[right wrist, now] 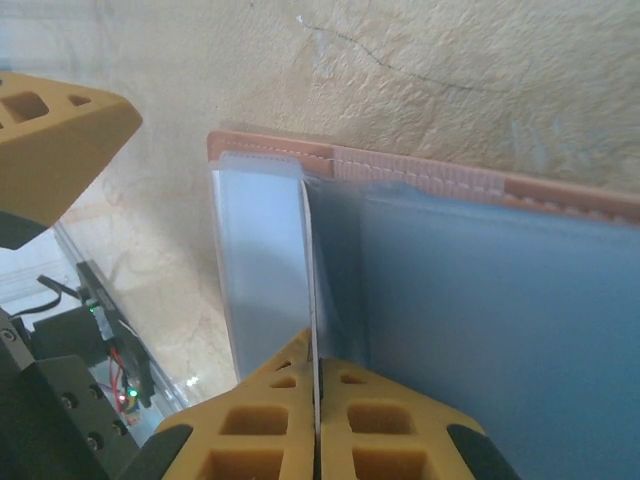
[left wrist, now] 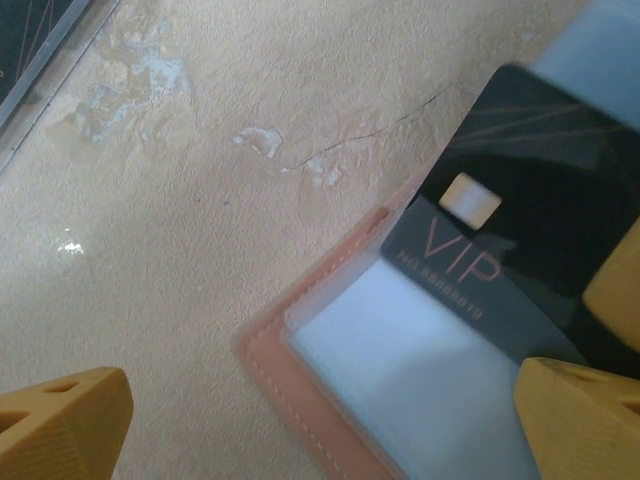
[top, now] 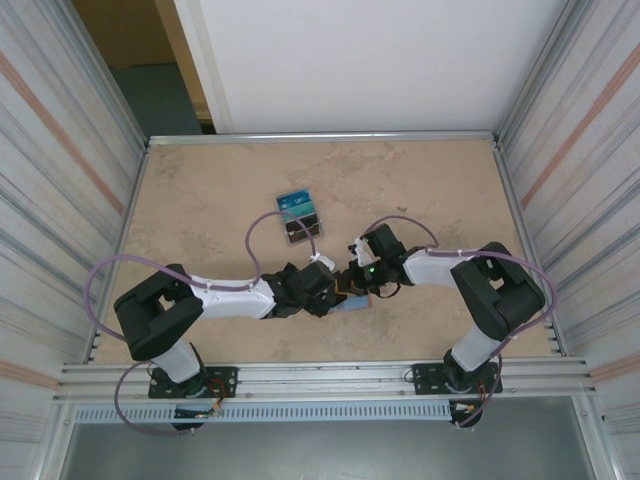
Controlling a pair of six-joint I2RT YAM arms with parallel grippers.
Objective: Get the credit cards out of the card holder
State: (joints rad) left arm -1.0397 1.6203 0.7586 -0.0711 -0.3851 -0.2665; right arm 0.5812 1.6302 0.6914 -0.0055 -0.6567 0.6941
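The salmon-pink card holder (left wrist: 300, 385) lies open on the table, its light blue lining (right wrist: 480, 300) facing up. A dark credit card (left wrist: 520, 200) marked VIP sticks partway out of its clear pocket. My right gripper (right wrist: 316, 350) is shut on that card, which I see edge-on as a thin pale line (right wrist: 311, 260) between the yellow fingers. My left gripper (left wrist: 320, 425) stands open over the holder's corner, with one finger (left wrist: 60, 425) above bare table and the other (left wrist: 580, 420) above the lining. From above, both grippers (top: 325, 290) (top: 358, 278) meet over the holder (top: 352, 307).
A clear flat tray (top: 298, 215) holding blue-teal and black cards sits just beyond the grippers on the tan table (top: 200, 200). Corrugated metal walls (top: 60, 180) close in both sides, and a rail (top: 320, 375) runs along the near edge.
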